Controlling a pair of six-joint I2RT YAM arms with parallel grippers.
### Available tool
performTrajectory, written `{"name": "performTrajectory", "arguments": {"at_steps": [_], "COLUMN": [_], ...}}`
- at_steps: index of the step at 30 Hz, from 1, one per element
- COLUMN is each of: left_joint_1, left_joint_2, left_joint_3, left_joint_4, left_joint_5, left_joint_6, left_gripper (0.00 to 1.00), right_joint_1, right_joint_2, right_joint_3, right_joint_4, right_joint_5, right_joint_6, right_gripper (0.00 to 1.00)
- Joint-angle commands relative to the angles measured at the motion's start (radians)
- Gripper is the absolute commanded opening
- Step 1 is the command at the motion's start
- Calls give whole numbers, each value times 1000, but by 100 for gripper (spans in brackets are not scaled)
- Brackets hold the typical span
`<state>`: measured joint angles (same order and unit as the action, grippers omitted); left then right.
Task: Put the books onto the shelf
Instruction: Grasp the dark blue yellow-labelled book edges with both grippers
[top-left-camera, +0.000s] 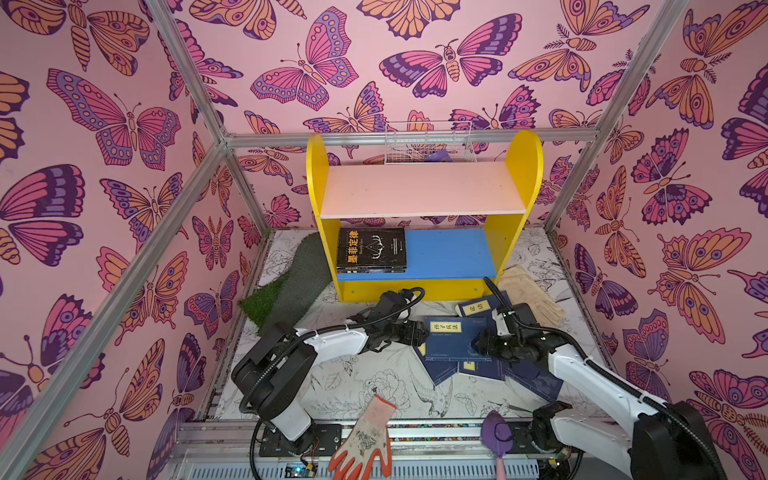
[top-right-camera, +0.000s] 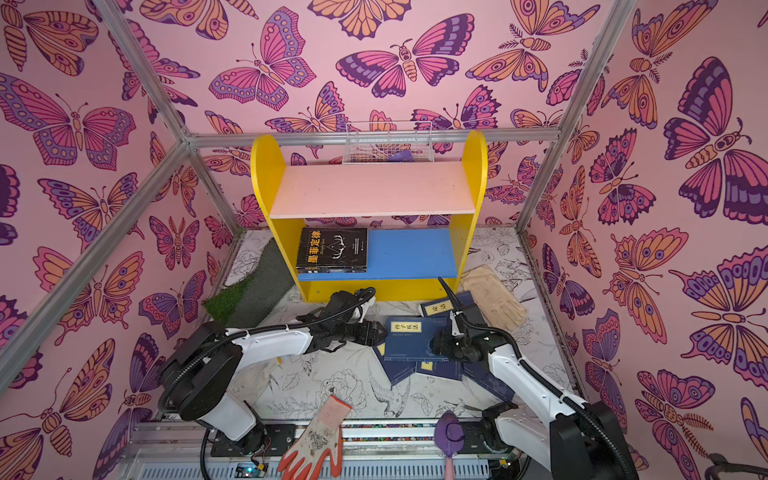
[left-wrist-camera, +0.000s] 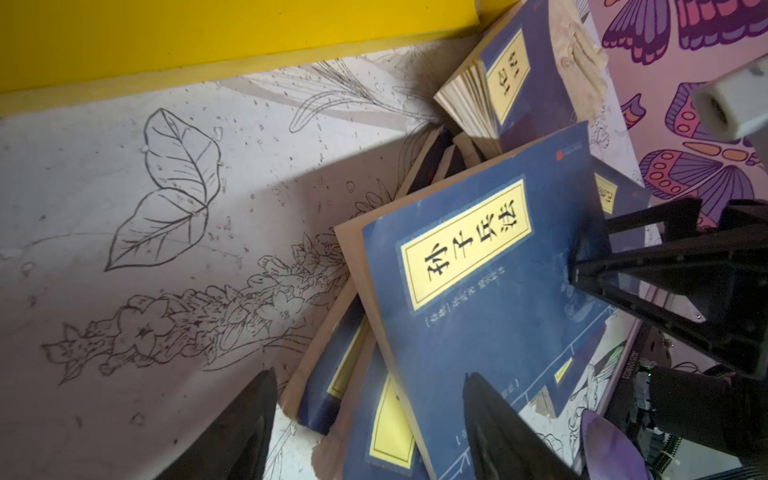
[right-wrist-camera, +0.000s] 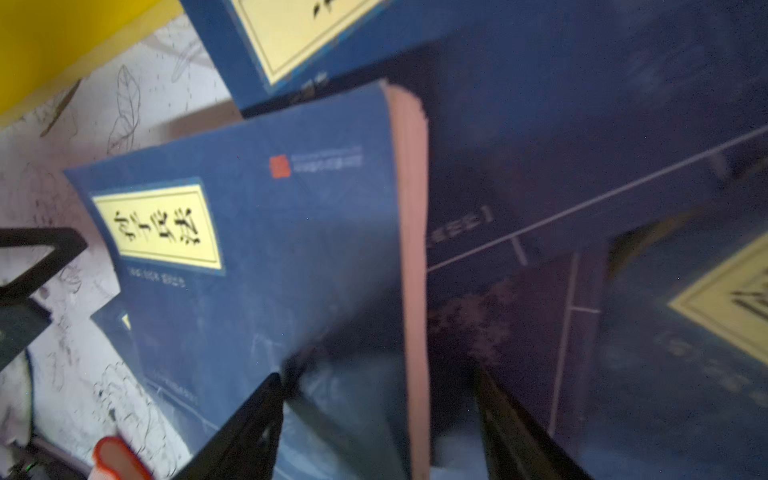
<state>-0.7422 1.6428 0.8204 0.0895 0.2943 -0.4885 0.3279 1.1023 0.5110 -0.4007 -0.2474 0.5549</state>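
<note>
- At the back edge of the printed mat (top-left-camera: 353, 374) stands the shelf (top-left-camera: 318, 174). On the left end of its blue lower board (top-left-camera: 451, 253) you have dark-covered books (top-left-camera: 371, 249) stacked flat.
- Just in front of the shelf's right end, the navy books (top-left-camera: 478, 368) lie in a loose overlapping pile on the mat (the lower ones are mostly covered).
- The top navy book (top-left-camera: 451, 338) rests on that pile with its yellow label up, tilted over the others.
- Your left gripper (left-wrist-camera: 370, 372) is low at that book's left edge with the jaws wide apart. One finger is over the cover and the other over the mat, with the book's edge between them, and nothing is clamped.
- Your right gripper (right-wrist-camera: 376, 372) is at the opposite edge, jaws also wide. The page edge runs between the fingers, and in the left wrist view one fingertip touches the cover.
- A beige glove (top-left-camera: 528, 295) lies just beside the rear navy book, toward the mat's right edge.
- An orange-fingered glove (top-left-camera: 365, 440) and a purple trowel (top-left-camera: 496, 434) sit at the front edge.
- A turf strip (top-left-camera: 286, 286) lies at the back left corner, and a wire basket (top-left-camera: 428, 143) is behind the shelf.
</note>
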Motion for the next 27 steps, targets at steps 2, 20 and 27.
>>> {"name": "performTrajectory", "arguments": {"at_steps": [2,20,27], "left_joint_1": [-9,-25,66], "left_joint_2": [53,105,-138], "left_joint_3": [35,35,-55], "left_joint_4": [7,4,26], "left_joint_5": [31,47,106], "left_joint_6": [31,48,-6], "left_gripper": [66,56,64], "right_joint_1": [-9,-10,-22], "right_joint_2": [52,-11,-23], "right_joint_3": [17,117,188], "right_joint_4": [33,132,126], "right_joint_5": [-174,-339,-336], "right_joint_6": [-48,10,3], "right_gripper": [66,16,0]}}
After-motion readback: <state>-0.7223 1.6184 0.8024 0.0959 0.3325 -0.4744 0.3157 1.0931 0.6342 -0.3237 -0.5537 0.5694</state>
